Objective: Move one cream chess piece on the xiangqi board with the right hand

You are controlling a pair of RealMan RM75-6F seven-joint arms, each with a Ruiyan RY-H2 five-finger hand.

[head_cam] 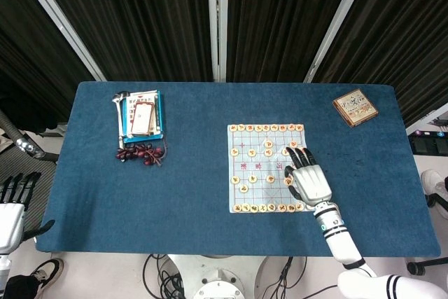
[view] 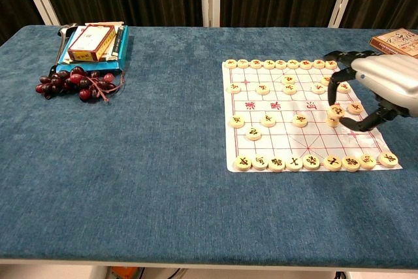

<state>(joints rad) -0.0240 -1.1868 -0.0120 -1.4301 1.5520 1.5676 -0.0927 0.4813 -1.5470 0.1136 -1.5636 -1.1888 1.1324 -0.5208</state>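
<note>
The xiangqi board lies right of the table's centre, with rows of cream pieces along its near and far edges and several loose ones between. My right hand hovers over the board's right side, fingers curled down. It pinches one cream piece between a finger and the thumb, held just above another piece. In the head view this piece shows between the tips of finger and thumb. My left hand hangs off the table's left front corner, fingers apart and holding nothing.
A stack of books and a card box sits at the far left, with a bunch of dark grapes in front of it. A small patterned box lies at the far right.
</note>
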